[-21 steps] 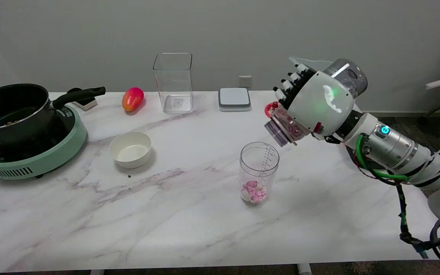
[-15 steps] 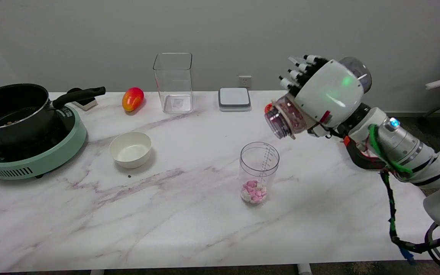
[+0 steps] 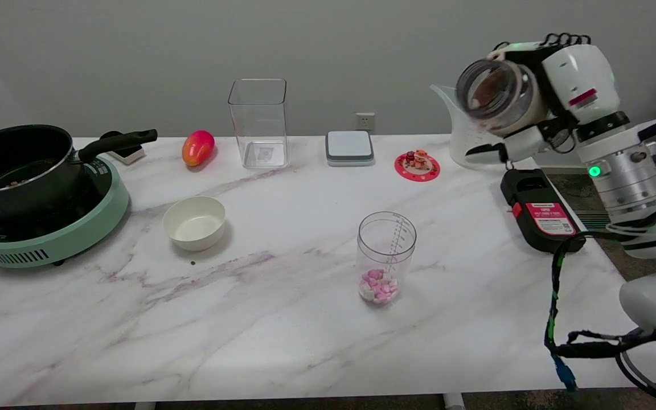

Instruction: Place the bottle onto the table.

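Up at the far right, above the table's (image 3: 282,319) back corner, the right hand (image 3: 561,85) grips the bottle (image 3: 496,97), fingers wrapped around its body. Bottle is in the air, tilted, open mouth facing toward the camera and left; dark contents inside, too blurry to tell what. It touches nothing but the hand. Just behind and below it a clear pitcher-like container (image 3: 464,145) stands at the table's back edge. Black device with a red label (image 3: 538,213) lies on the table below the hand, near the right edge. Clear measuring cup (image 3: 386,256) stands upright mid-table, pink and white pieces at its bottom, well apart from the bottle. Red coaster with small figures (image 3: 417,164) sits behind the cup, left of the pitcher. Grey-white box (image 3: 349,148) at the back centre, tall clear square container (image 3: 258,122) left of it, mango (image 3: 197,147) further left. White bowl (image 3: 194,222) left of centre. Black pot (image 3: 17,165) sits on the green cooker (image 3: 72,228) at the far left.
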`<state>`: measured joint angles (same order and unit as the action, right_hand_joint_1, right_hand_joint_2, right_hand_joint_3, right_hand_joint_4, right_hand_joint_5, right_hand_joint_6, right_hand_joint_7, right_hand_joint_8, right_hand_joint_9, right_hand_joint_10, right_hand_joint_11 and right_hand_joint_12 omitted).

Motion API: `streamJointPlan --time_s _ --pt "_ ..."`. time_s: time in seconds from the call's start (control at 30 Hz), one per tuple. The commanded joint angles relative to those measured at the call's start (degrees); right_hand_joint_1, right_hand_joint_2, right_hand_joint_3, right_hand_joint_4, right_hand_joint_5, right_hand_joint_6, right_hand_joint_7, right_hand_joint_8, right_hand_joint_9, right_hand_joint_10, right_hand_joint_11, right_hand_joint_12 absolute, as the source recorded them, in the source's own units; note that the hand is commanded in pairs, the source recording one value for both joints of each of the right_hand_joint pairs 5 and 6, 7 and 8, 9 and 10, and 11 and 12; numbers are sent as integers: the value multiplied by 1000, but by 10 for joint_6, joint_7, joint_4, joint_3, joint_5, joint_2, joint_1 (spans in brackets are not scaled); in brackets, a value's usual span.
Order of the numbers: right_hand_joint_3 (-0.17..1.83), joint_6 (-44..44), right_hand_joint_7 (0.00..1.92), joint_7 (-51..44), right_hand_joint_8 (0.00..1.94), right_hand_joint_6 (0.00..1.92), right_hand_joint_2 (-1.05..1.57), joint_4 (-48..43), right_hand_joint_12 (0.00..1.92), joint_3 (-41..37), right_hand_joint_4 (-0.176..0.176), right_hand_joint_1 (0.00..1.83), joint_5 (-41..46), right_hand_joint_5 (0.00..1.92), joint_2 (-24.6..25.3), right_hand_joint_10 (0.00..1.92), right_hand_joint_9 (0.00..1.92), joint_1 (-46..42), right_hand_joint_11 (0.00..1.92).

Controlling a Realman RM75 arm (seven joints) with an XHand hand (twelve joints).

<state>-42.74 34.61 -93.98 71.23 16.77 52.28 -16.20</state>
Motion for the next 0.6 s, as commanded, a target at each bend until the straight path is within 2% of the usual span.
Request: streamJointPlan --time_s 0.03,0.17,0.3,0.6 --pt "343 -46 1789 623 1789 1920 1095 453 1312 259 0 1503 215 1920 -91 1487 1487 282 1312" --pt "355 -107 1790 651 1790 1920 1077 539 1311 333 0 1510 176 1920 -73 1486 1486 350 1311" --pt "358 -119 1790 677 1790 1920 1076 563 1312 379 0 1510 160 1920 -53 1485 1485 373 1312" --pt "392 -110 1775 678 1775 1920 1022 573 1297 394 0 1512 166 1920 16 1463 1463 384 1297"
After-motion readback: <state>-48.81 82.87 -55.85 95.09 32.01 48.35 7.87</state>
